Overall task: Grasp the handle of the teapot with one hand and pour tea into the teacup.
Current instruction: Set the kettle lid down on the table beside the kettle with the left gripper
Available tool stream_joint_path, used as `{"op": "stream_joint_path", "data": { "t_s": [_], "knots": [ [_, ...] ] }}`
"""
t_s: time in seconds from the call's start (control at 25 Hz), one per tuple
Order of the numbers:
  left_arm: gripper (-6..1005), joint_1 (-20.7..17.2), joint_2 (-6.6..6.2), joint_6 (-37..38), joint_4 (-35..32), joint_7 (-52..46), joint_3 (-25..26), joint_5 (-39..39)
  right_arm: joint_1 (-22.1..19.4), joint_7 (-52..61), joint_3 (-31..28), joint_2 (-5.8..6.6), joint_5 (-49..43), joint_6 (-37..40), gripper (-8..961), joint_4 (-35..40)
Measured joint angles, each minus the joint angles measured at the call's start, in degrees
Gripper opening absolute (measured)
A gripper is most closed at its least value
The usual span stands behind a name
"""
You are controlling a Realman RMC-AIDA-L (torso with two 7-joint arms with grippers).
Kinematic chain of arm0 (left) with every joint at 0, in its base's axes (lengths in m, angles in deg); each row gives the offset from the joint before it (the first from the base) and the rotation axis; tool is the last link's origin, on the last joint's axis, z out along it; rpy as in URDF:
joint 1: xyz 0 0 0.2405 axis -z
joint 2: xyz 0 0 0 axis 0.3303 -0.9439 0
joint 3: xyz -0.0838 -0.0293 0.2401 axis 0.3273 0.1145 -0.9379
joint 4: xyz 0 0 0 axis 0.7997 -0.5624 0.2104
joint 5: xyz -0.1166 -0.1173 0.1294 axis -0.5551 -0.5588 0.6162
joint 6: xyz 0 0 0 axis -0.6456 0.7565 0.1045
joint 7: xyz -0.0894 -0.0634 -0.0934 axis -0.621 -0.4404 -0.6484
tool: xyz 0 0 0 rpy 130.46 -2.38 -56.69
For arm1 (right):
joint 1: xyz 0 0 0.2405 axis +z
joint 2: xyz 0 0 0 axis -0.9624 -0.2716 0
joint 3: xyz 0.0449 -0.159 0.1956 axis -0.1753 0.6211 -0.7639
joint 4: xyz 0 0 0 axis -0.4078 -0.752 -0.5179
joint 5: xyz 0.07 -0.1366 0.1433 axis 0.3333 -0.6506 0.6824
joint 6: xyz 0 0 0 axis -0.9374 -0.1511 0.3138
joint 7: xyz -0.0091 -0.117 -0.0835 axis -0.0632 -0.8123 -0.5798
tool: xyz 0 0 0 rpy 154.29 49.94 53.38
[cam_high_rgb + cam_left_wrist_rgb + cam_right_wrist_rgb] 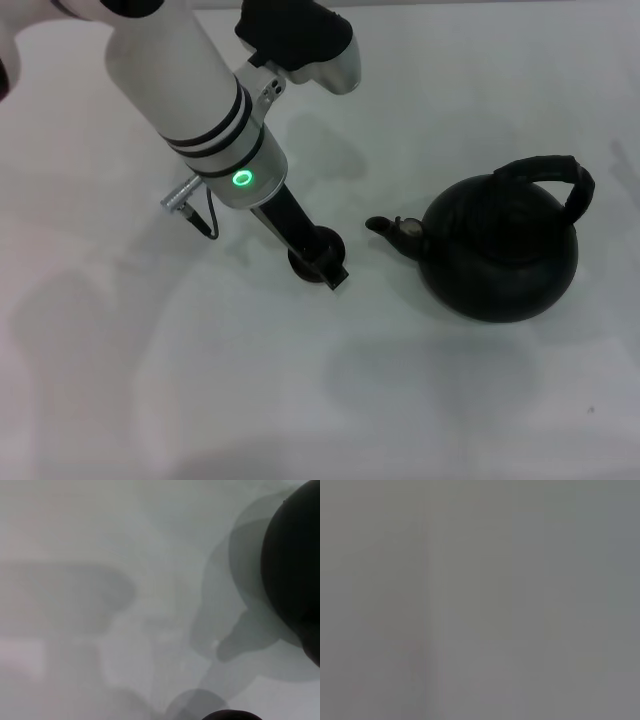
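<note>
The round matte black teapot (500,255) stands on the white table at the right in the head view. Its black arched handle (560,172) rises over the top, and its short spout (388,228) points left toward the teacup. That small dark teacup (312,262) sits just left of the spout, partly covered by my left gripper (325,262), which reaches down onto it from the upper left. The gripper most likely holds the cup. In the left wrist view the teapot (295,575) is a dark curved mass. No tea is visible. My right gripper is out of view.
The white tabletop (200,380) stretches around both objects. My left arm's white forearm (190,80) crosses the upper left of the head view. The right wrist view shows only a plain grey surface.
</note>
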Motion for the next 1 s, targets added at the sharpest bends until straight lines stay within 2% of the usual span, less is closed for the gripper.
{"op": "stream_joint_path", "data": {
  "t_s": [0.92, 1.0],
  "knots": [
    [813, -0.46, -0.18, -0.19, 0.65, -0.19, -0.16, -0.01, -0.09, 0.0, 0.21, -0.18, -0.34, 0.5, 877, -0.62],
    [838, -0.52, -0.23, -0.49, 0.08, -0.27, -0.16, 0.01, -0.09, 0.0, 0.22, -0.18, -0.33, 0.5, 877, -0.62]
  ]
}}
